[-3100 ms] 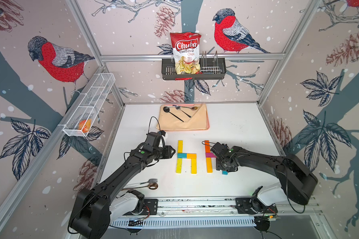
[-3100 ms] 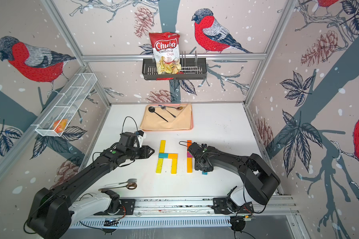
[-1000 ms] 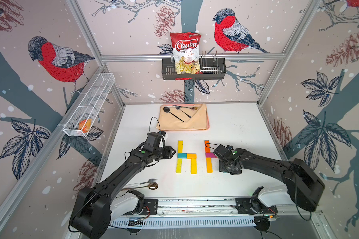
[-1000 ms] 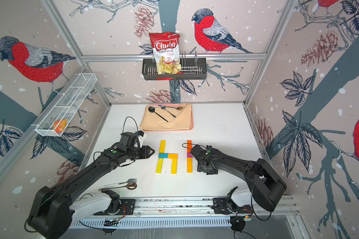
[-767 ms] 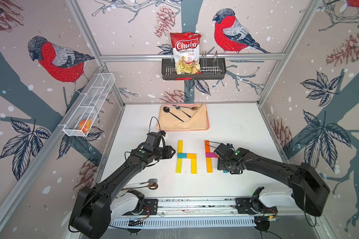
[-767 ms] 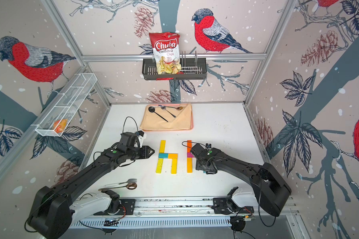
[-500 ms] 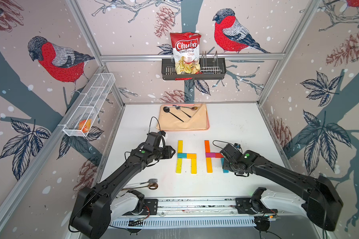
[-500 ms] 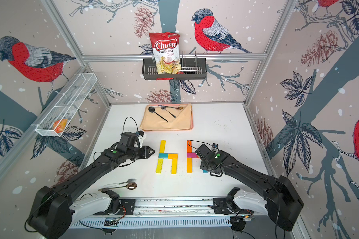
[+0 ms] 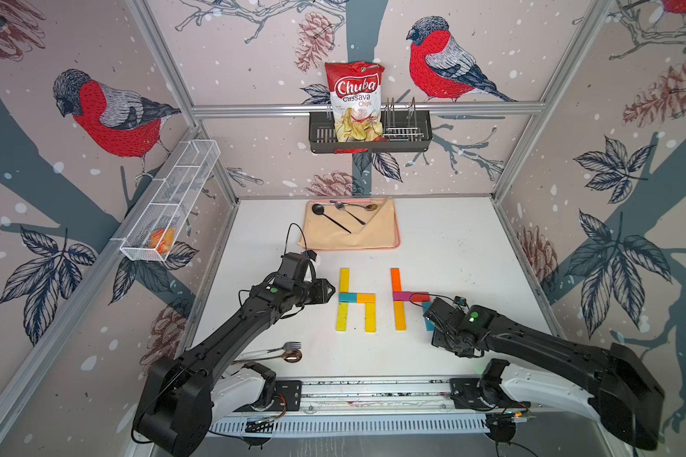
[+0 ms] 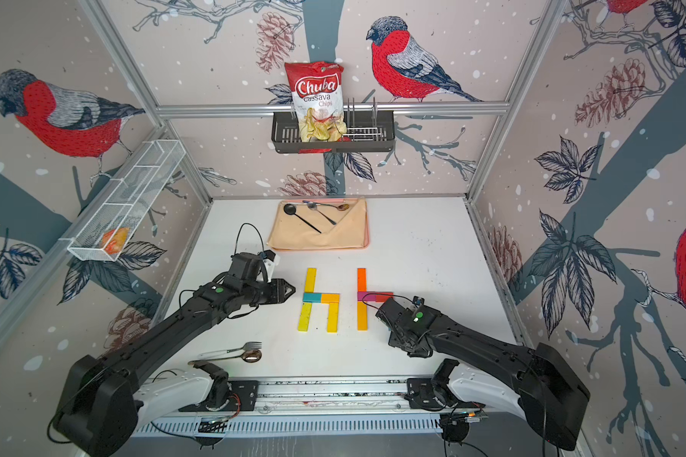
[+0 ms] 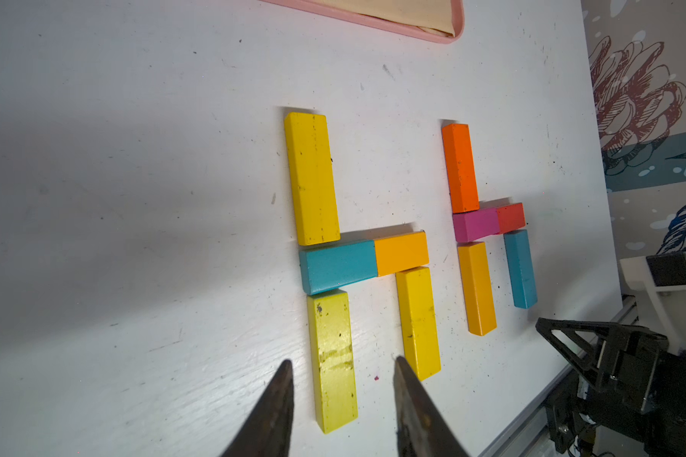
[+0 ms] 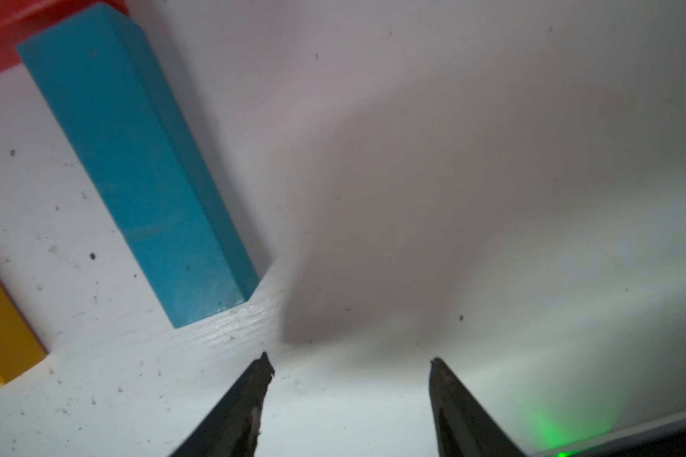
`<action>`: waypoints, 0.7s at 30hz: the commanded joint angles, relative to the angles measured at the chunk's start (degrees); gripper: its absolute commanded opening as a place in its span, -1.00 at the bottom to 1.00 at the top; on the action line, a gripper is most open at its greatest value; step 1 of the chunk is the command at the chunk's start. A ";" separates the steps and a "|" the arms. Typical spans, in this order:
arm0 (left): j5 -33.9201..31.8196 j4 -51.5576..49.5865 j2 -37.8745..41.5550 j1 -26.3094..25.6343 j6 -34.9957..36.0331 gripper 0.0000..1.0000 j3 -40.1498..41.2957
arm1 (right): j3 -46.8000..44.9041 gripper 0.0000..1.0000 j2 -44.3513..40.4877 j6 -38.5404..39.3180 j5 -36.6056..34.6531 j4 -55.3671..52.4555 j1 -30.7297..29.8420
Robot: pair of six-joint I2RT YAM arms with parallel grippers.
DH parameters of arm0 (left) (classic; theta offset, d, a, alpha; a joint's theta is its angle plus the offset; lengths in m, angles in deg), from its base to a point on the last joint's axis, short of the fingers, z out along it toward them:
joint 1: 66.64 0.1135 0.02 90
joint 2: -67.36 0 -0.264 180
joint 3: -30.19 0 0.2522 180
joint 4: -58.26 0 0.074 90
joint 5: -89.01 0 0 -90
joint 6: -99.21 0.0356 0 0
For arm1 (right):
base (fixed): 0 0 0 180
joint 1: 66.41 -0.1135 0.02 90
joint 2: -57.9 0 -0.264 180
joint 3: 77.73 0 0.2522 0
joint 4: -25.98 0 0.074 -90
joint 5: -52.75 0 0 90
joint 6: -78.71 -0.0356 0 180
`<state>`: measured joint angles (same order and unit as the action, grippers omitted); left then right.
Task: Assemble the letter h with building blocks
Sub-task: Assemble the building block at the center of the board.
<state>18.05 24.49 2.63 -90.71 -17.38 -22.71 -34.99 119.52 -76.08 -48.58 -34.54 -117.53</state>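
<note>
- Ten building blocks [image 9: 367, 297] lie flat on the white table [image 9: 452, 245]. They form two h shapes side by side, just on the robot's side of the pink tray [image 9: 398, 237].
- Left gripper [image 9: 327, 292]: fingers apart and empty, near the tray's front edge, beside the yellow h.
- Right gripper [image 12: 349, 360]: fingers apart and empty, at the end of the teal block [image 12: 135, 158] that points away from the tray.

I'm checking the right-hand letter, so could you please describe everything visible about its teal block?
The teal block is a plain, painted, wood-like plank. It lies flat on the white table, forming the letter's short leg, parallel to the yellow-orange block and apart from it. One end appears to meet the red block. The open right gripper is clear of it.
</note>
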 commanded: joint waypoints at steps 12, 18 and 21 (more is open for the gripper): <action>-0.86 0.19 0.26 -0.01 0.45 -0.17 -0.16 | 0.21 0.33 2.94 1.91 -0.17 3.61 0.77; -0.86 0.10 0.31 -0.04 0.44 -0.17 -0.23 | 0.38 0.33 3.05 2.70 -0.35 3.74 1.45; -0.94 0.15 0.39 -0.02 0.40 -0.17 -0.24 | 0.56 0.33 3.11 3.00 -0.43 3.80 1.71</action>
<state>17.84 24.47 2.79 -90.71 -17.38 -22.71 -34.88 122.56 -73.96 -47.99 -30.24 -115.97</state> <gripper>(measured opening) 0.415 0.664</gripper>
